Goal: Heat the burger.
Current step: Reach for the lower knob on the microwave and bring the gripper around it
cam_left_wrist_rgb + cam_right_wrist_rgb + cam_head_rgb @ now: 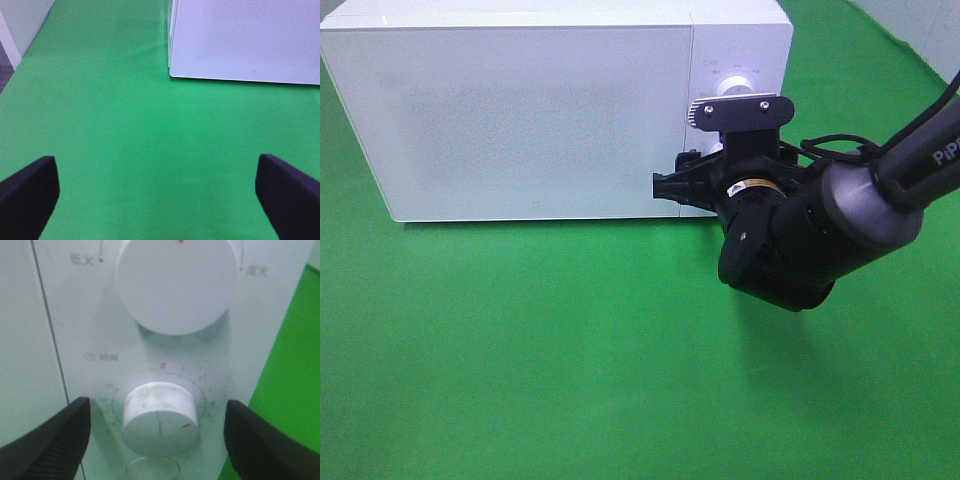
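Fingers [55, 435] of right gripper [157, 440] apart, flanking timer knob [159, 417] of microwave [520, 110], lower centre. Step, likely: setting time. Next: close on knob, twist. Left gripper [157, 200] spread, idle.

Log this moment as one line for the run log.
microwave door shut | right pincer open, flanking lower dial | left pincer open over green cloth | burger not in view

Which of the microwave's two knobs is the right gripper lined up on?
The lower knob, the smaller one ringed by numbers: it sits untouched between the fingers of the open right gripper. The larger upper knob lies outside them.
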